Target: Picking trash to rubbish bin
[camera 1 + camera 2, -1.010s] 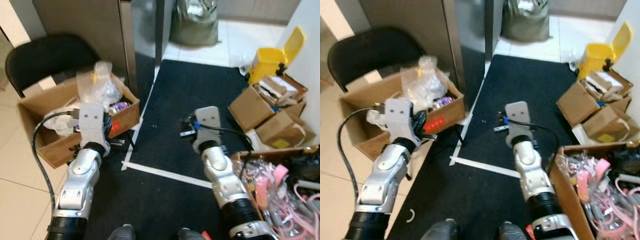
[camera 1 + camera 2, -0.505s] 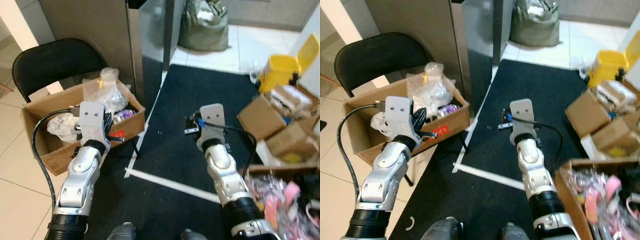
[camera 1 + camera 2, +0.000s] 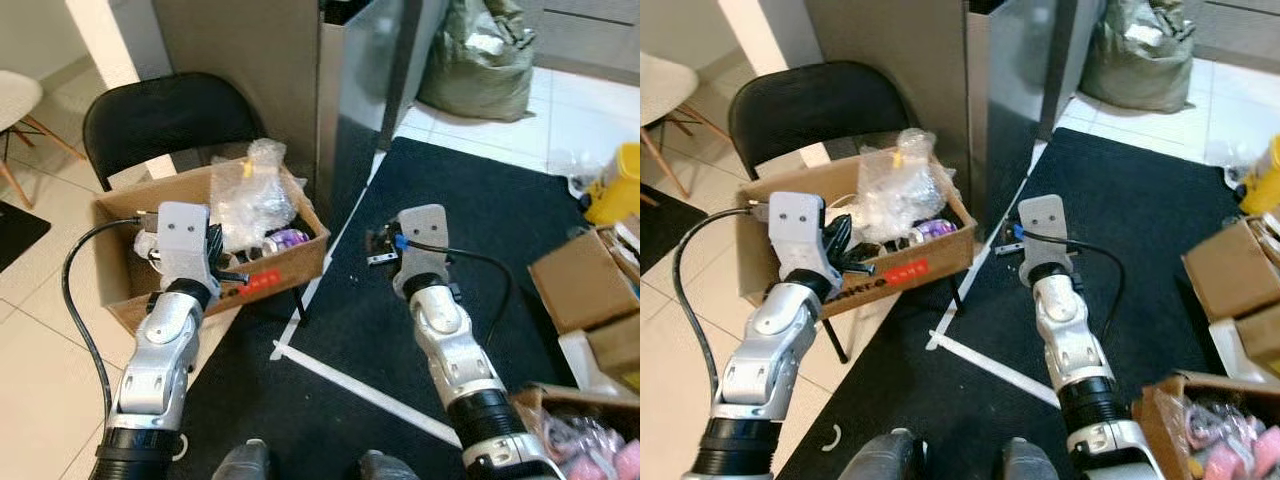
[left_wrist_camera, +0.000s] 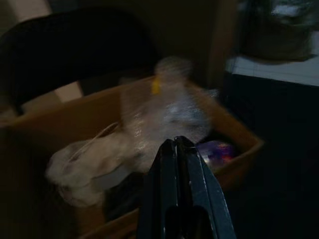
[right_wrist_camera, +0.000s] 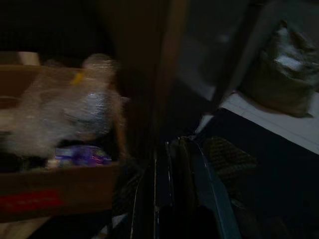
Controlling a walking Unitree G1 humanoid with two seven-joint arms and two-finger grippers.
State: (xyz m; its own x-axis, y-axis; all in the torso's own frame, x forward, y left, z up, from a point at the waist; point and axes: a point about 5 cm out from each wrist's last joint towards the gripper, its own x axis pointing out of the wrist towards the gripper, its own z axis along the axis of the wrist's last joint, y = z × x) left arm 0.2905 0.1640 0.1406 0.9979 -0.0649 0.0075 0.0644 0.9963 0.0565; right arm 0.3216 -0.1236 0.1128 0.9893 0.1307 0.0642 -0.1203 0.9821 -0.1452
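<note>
Mat: a black floor mat [image 3: 480, 250] with a white tape line crossing it, under the right arm.
Chair: a black folding chair [image 3: 165, 115] carrying an open cardboard box [image 3: 120, 215].
Trash: a crumpled clear plastic bag [image 3: 250, 195] and a purple wrapper [image 3: 287, 238] lying inside the box.
Left gripper [image 4: 175, 149]: fingers pressed together, empty, at the box's front edge.
Right gripper [image 3: 378, 245]: held over the mat; whether it is open I cannot tell.

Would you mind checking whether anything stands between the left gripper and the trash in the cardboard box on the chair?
Nothing visible does. The left gripper, fingers shut together, hangs at the near wall of the cardboard box, and the clear plastic bag and crumpled white bag lie in the open box just beyond it.
</note>
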